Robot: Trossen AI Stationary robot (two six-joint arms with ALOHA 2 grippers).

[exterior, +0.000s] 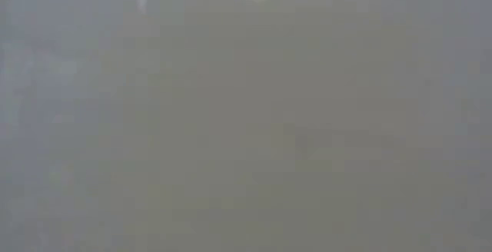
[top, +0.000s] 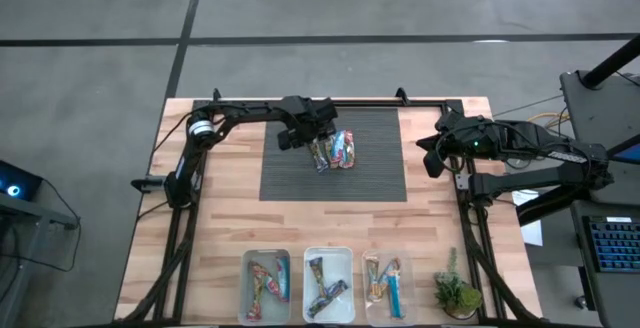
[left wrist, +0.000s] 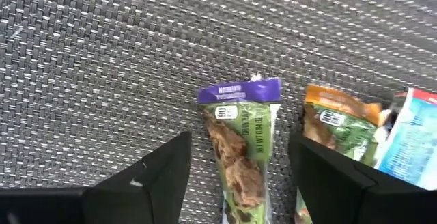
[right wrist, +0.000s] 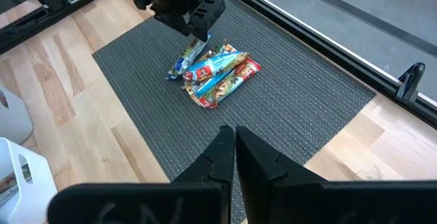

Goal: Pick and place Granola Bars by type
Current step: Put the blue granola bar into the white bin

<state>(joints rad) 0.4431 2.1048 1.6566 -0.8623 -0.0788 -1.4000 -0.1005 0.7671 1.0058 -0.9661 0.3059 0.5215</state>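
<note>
A small pile of granola bars (top: 337, 150) lies on the dark woven mat (top: 380, 178) near the table's far edge. My left gripper (left wrist: 240, 145) points down over the pile's left end, open. Its fingers stand on either side of a green bar with a purple end (left wrist: 242, 111) that lies flat on the mat. An orange-ended bar (left wrist: 338, 115) and a blue one (left wrist: 413, 132) lie just beyond one finger (left wrist: 334, 176). My right gripper (right wrist: 234, 142) hangs shut above the table's right side, away from the pile (right wrist: 215, 70). The low view shows only grey haze.
Three bins (top: 267, 286) (top: 328, 286) (top: 385, 286) stand in a row at the table's near edge, each with bars inside. A small potted plant (top: 457, 293) stands to their right. Bare wood lies between mat and bins.
</note>
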